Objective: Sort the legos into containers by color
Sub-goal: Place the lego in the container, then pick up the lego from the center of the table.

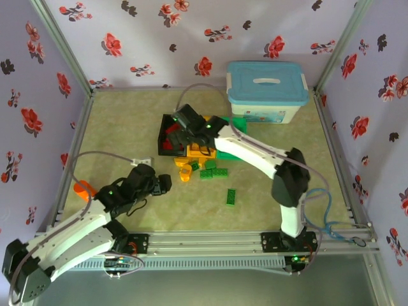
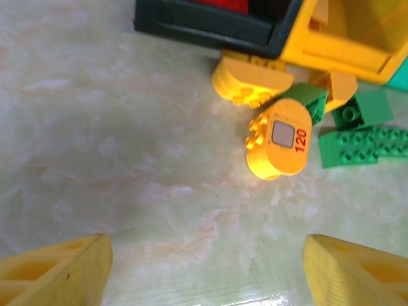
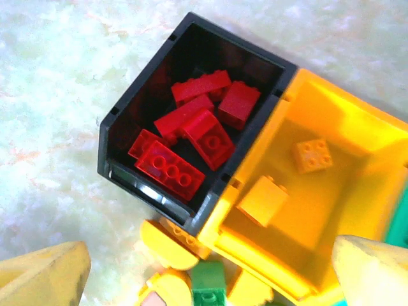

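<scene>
The right arm reaches forward across the worktop, the right claw (image 3: pixel 207 255) spread wide and empty; the left arm crouches low, the left claw (image 2: pixel 207 245) parted.

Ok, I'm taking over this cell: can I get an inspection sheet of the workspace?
Surface: pale green marbled tabletop.
Job's things: black plastic bin holds red bricks; orange-yellow plastic bin holds two yellow bricks; green plastic bin partly hidden; loose yellow bricks and green bricks in front.
Clutter: white tub with light-blue lid, back right; orange object, left edge.
Grippers: left gripper open, empty; right gripper open, empty, over the bins.
Cables: grey cable at left; blue cable at right near edge.
Surroundings: floral fabric walls, metal frame.
</scene>
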`<state>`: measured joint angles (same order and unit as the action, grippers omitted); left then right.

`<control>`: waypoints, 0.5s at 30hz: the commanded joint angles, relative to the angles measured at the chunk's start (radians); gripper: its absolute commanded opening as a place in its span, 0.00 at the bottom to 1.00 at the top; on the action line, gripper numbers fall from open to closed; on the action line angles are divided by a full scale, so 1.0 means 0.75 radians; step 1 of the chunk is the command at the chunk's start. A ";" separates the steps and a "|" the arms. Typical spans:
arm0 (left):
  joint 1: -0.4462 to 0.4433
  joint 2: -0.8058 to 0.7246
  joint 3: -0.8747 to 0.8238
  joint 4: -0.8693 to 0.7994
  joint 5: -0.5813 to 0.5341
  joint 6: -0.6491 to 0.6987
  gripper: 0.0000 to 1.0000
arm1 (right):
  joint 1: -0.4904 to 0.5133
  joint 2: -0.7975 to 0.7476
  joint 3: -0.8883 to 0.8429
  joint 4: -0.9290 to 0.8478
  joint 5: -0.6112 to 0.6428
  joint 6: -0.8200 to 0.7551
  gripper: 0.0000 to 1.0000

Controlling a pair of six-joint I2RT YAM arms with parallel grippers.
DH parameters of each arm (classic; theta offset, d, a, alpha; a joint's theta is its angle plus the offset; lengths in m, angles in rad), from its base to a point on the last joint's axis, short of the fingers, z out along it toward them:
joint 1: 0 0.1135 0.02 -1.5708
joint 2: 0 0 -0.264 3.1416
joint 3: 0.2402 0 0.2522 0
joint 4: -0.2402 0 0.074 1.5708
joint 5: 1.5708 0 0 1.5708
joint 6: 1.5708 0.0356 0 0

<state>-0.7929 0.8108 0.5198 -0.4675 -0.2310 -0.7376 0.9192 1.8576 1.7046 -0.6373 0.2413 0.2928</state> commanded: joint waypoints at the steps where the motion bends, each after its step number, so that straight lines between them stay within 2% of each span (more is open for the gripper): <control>1: -0.023 0.105 0.075 0.090 0.043 0.063 0.80 | -0.011 -0.146 -0.192 0.129 0.077 0.059 0.99; 10: -0.035 0.464 0.199 0.202 0.085 0.106 0.83 | -0.067 -0.495 -0.755 0.291 0.089 0.217 0.99; 15: -0.035 0.641 0.286 0.224 0.093 0.144 0.83 | -0.091 -0.636 -0.955 0.346 0.075 0.279 0.99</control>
<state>-0.8127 1.2446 0.6842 -0.3290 -0.1715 -0.6704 0.8619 1.4445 1.0351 -0.4427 0.2817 0.4442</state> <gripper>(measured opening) 0.829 0.993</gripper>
